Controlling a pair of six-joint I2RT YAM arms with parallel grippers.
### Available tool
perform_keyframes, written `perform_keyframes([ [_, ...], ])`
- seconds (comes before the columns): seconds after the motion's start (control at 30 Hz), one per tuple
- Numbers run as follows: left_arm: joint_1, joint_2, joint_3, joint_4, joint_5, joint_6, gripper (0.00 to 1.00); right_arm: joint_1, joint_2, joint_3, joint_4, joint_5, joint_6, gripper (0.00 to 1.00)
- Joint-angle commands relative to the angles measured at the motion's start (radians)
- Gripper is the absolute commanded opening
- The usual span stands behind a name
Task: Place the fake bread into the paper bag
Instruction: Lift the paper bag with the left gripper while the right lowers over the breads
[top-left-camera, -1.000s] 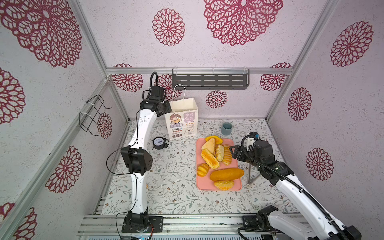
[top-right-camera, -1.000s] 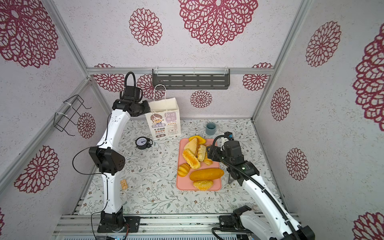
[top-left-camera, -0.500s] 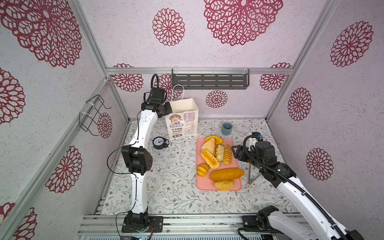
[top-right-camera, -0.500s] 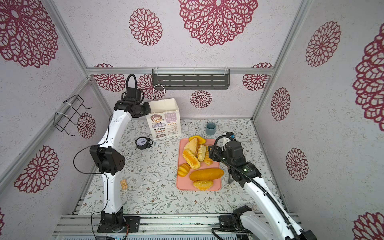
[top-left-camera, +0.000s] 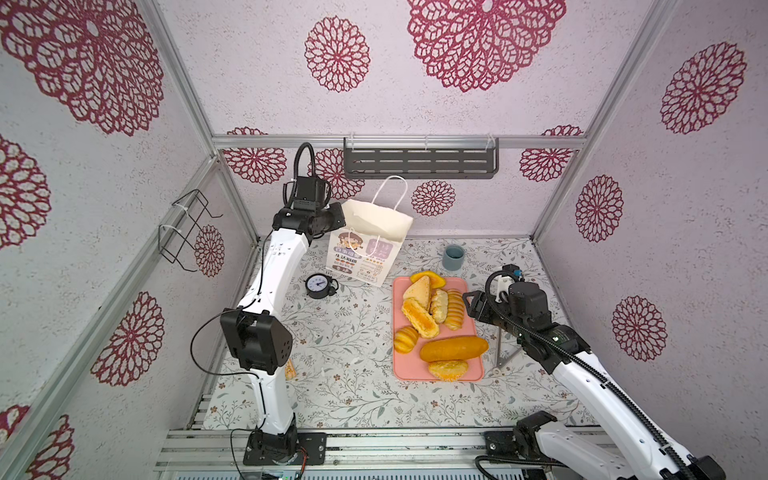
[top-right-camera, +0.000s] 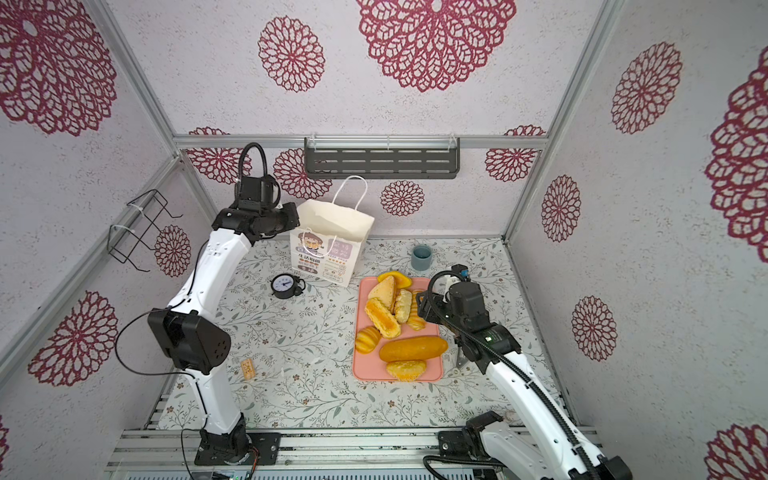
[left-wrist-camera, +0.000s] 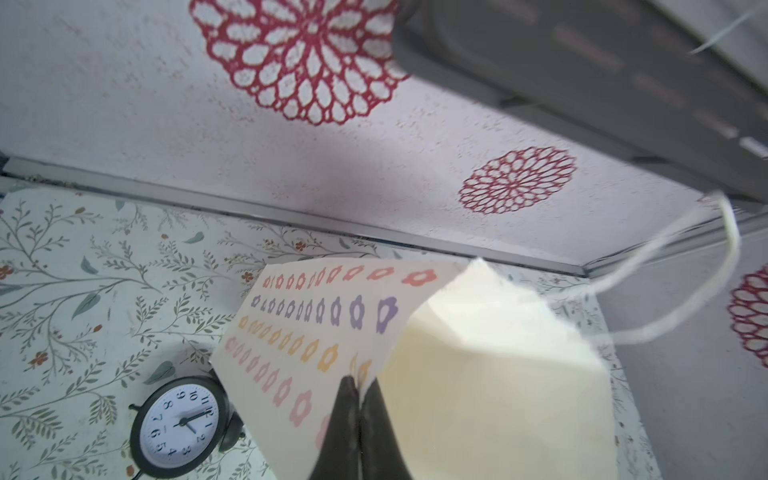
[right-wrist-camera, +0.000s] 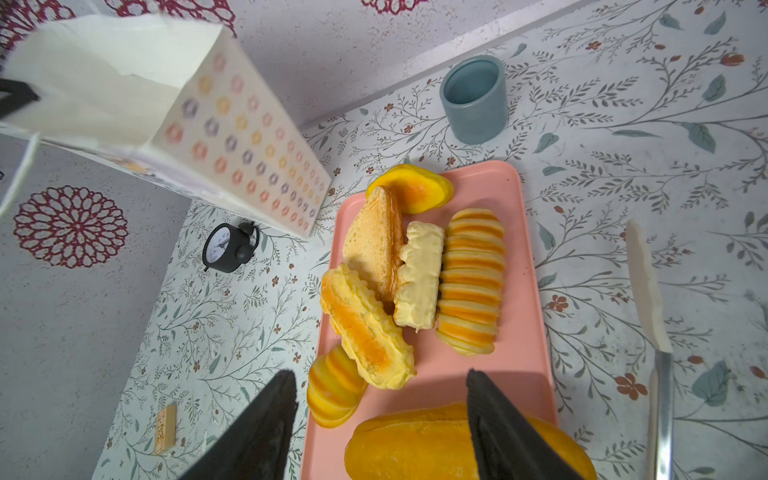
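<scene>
The white paper bag (top-left-camera: 365, 257) (top-right-camera: 324, 257) is held tilted at the back of the table with its mouth open. My left gripper (top-left-camera: 338, 214) (top-right-camera: 294, 214) is shut on the top edge of the bag's flower-patterned side panel (left-wrist-camera: 299, 332), the black jaws (left-wrist-camera: 359, 384) pinching the paper. The fake bread lies on a pink tray (top-left-camera: 473, 332): a long loaf (top-left-camera: 454, 348) (right-wrist-camera: 415, 444), a triangular piece (top-left-camera: 417, 286), a ridged bun (top-left-camera: 454, 309) and several more. My right gripper (top-left-camera: 469, 305) (right-wrist-camera: 380, 378) hovers open over the tray's right side, with nothing between its fingers.
A black alarm clock (top-left-camera: 318, 285) sits left of the bag and a blue-grey cup (top-left-camera: 453, 257) right of it. A knife (top-left-camera: 505, 357) lies just right of the tray. A small tan cracker piece (top-right-camera: 248, 368) lies near the left arm. A grey shelf (top-left-camera: 419, 162) hangs on the back wall.
My left gripper has moved in to the bag's rim and shut on it. The right arm has barely moved over the tray.
</scene>
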Motion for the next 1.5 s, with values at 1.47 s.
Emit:
perform_keyframes([
  [1.47,0.206,-0.75,-0.814,-0.221,0.629,0.014,0.12,0.216,0.493,0.227,0.206,-0.118,0.075,0.52],
])
